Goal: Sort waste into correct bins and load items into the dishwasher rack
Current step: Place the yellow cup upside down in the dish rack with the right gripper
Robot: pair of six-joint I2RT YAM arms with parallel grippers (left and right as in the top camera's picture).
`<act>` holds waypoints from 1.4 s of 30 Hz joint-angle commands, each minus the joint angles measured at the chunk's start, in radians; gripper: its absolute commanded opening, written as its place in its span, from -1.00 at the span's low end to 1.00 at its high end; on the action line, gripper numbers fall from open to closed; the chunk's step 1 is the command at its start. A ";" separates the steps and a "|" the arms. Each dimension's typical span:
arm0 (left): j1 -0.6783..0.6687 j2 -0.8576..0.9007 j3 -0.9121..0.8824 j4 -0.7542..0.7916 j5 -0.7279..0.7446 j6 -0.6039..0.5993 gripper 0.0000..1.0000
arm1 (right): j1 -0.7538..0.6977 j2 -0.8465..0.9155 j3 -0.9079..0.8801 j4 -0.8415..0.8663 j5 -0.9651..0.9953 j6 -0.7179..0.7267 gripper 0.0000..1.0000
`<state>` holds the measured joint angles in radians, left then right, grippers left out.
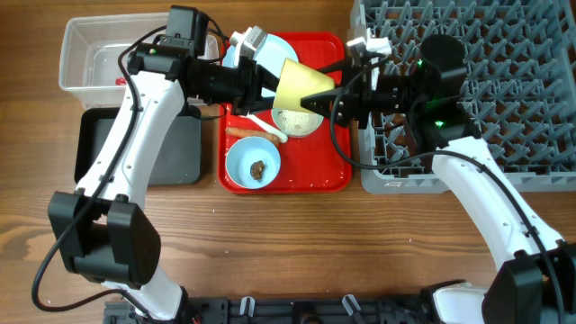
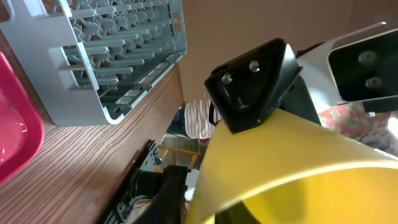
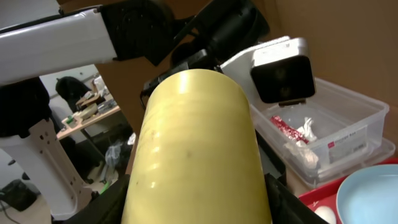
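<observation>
Cup (image 1: 301, 85) aloft over tray's (image 1: 335, 175) 12 o'clock half, between both pincers. Left pincer (image 1: 261, 79) at its rim, right pincer (image 1: 335, 99) flanking its body; the right one grips; cannot tell whether the left actually does. Risk: both slack together, cup drops onto bowl (image 1: 297, 121). Rack (image 1: 522, 99) at 3 o'clock. Wood-grain desk (image 1: 297, 243); cluttered workshop behind.

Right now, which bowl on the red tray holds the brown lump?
The pale blue bowl at the red tray's front-left corner. The whitish bowl behind it, partly under the yellow cup, shows none.
</observation>
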<state>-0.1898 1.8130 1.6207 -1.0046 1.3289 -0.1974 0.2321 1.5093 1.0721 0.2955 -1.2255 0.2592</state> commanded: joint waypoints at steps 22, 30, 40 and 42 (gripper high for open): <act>-0.005 -0.006 0.006 0.026 -0.538 0.000 0.25 | -0.341 -0.157 0.082 -0.718 0.450 -0.001 -0.08; -0.005 -0.004 0.006 0.024 -0.777 0.000 0.24 | -0.332 -0.206 0.313 -1.284 0.929 -0.050 -0.07; -0.005 0.003 0.006 0.023 -0.853 0.000 0.24 | -0.212 -0.080 0.318 -1.461 1.111 -0.023 -0.07; -0.005 0.003 0.006 0.020 -0.865 0.000 0.24 | -0.192 -0.027 0.318 -1.481 1.114 -0.023 -0.07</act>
<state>-0.1905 1.8133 1.6207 -0.9836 0.5190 -0.2031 0.0067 1.4006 1.3773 -1.1667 -0.1886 0.2302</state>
